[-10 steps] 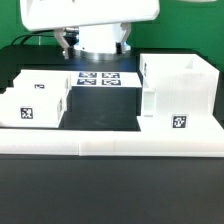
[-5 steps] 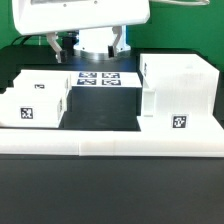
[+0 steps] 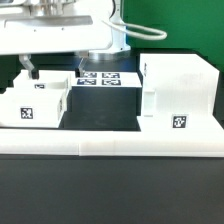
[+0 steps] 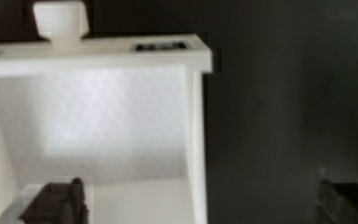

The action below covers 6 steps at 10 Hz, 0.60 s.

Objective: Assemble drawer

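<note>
The large white casing (image 3: 176, 88) stands at the exterior view's right, with a tag on its front. White tray box parts (image 3: 34, 102) with tags stand at the exterior view's left. My gripper (image 3: 55, 67) hangs open just above them. In the wrist view the open gripper (image 4: 199, 200) straddles a side wall (image 4: 202, 130) of a tray box. One fingertip (image 4: 55, 200) is over the tray's white inside. The other fingertip (image 4: 346, 196) is over the black table. The tray's knob (image 4: 57, 20) shows at its far end. Nothing is between the jaws' pads.
The marker board (image 3: 108, 78) lies flat between the tray parts and the casing. A long low white border rail (image 3: 110, 144) runs along the front edge. The table top (image 3: 100, 110) is black.
The arm has moved to the exterior view's left, from over the marker board to over the tray parts. The furniture parts have not moved.
</note>
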### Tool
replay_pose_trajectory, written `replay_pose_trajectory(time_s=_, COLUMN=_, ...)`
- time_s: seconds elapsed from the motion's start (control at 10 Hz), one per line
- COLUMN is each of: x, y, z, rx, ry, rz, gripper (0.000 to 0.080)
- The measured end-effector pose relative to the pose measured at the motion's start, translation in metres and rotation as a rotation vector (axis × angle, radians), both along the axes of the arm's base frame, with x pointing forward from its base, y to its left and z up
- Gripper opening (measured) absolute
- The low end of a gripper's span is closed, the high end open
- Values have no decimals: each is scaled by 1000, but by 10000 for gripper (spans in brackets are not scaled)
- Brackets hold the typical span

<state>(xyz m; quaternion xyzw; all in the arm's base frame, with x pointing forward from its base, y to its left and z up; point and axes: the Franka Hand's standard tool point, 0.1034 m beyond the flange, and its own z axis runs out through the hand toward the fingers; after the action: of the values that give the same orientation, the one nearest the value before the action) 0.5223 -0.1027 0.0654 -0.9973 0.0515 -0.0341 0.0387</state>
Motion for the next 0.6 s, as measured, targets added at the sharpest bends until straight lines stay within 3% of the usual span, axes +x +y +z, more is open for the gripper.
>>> replay_pose_trajectory(time_s=0.6, x=-1, y=1, z=-8, rx=5, ry=12, rz=4, gripper=648)
